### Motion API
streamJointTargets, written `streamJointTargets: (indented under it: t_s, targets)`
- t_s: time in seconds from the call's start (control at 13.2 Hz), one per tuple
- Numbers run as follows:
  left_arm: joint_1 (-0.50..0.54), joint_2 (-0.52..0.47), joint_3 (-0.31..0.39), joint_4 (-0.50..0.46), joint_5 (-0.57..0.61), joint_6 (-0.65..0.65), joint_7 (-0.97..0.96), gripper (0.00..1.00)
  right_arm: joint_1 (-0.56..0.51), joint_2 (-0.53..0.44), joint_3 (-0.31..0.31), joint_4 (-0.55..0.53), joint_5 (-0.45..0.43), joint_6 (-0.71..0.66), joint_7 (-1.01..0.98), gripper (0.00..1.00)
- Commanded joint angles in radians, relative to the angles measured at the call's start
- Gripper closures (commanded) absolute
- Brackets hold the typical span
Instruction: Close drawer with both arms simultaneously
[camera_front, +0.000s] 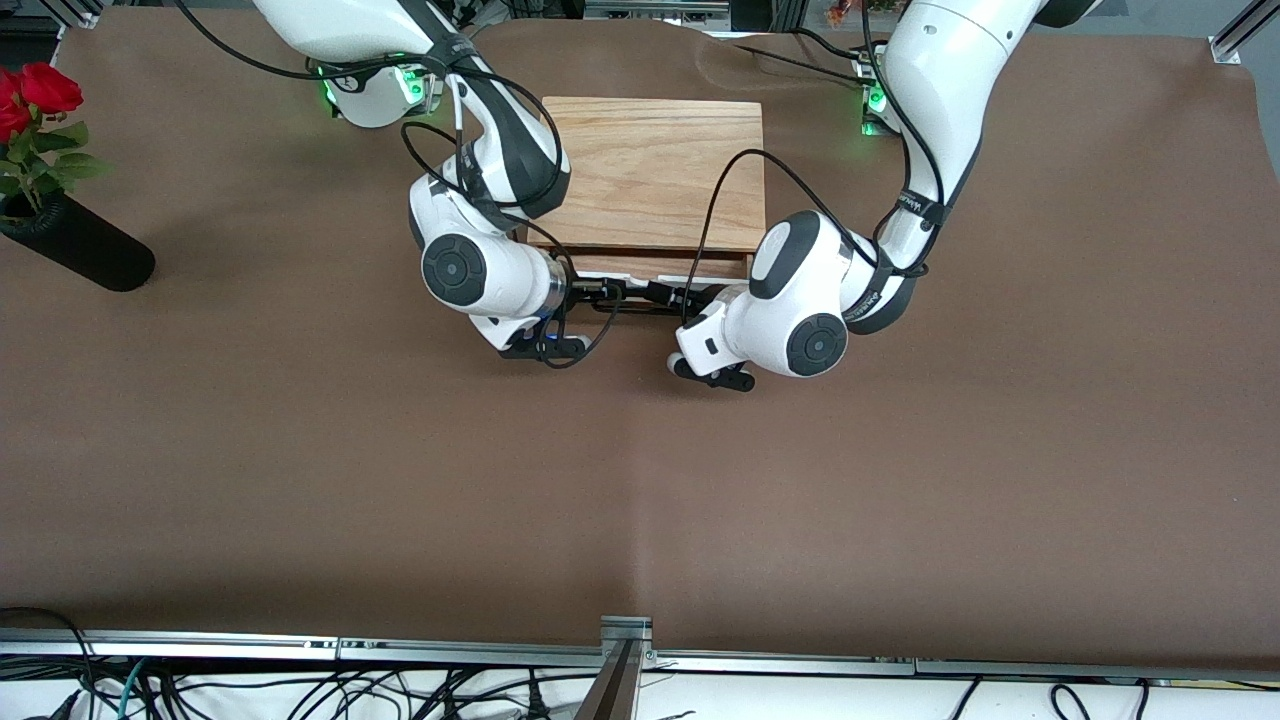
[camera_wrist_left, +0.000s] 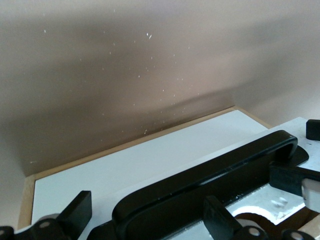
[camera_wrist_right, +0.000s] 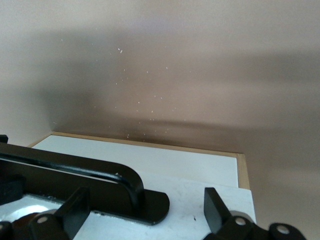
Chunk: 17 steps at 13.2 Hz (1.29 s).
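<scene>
A: Where is the drawer (camera_front: 640, 268) found?

B: Nearly shut in its box (camera_front: 650, 170); the handle (camera_wrist_left: 210, 172) lies between both open, empty jaws.

A: How should it be handled?

B: Probably light and stiff; its white front is best pushed evenly.

the table (camera_front: 300, 450) wears a plain, flat brown cover. on it the box (camera_front: 655, 170) is light wood with a wavy, darker grain running along its top. the drawer (camera_wrist_left: 150, 165) has a white front panel edged in pale wood, and its handle (camera_wrist_left: 210, 175) is glossy black. both arms are white with dark grey round joint caps and black cables; the left gripper (camera_front: 672, 296) and the right gripper (camera_front: 612, 292) are black. small green lights glow at the arm bases. toward the right arm's end a black vase (camera_front: 80, 250) holds red roses (camera_front: 35, 95) with green leaves.
</scene>
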Motion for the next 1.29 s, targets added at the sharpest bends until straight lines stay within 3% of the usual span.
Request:
streamJointTargets:
  t_s: [0.0, 0.38, 0.61, 0.76, 0.91, 1.06, 1.21]
  targets:
    - [-0.013, -0.014, 0.011, -0.032, -0.012, -0.05, -0.021, 0.0, 0.017, -0.085, 0.054, -0.144, 0.057, -0.014, 0.073, 0.0]
    - [-0.007, -0.014, 0.01, -0.032, -0.013, -0.163, -0.035, 0.0, 0.017, -0.152, 0.078, -0.249, 0.057, 0.012, 0.074, 0.0]
    - [-0.001, -0.019, 0.018, -0.02, -0.012, -0.171, -0.038, 0.0, 0.015, -0.159, 0.077, -0.247, 0.055, 0.0, 0.068, 0.0]
    - [0.006, -0.049, 0.05, -0.008, -0.01, -0.171, -0.037, 0.0, 0.008, -0.157, 0.017, -0.179, 0.043, -0.027, 0.042, 0.0]
    - [0.01, -0.124, 0.074, 0.019, 0.045, -0.183, -0.038, 0.0, 0.0, -0.146, -0.064, -0.04, 0.038, -0.145, 0.009, 0.0]
    - [0.021, -0.215, 0.076, 0.019, 0.191, -0.185, -0.038, 0.0, -0.029, -0.128, -0.138, 0.105, 0.037, -0.257, -0.045, 0.0]
    - [0.059, -0.284, 0.074, 0.037, 0.365, -0.185, -0.031, 0.0, -0.081, -0.131, -0.166, 0.151, 0.011, -0.29, -0.114, 0.0]
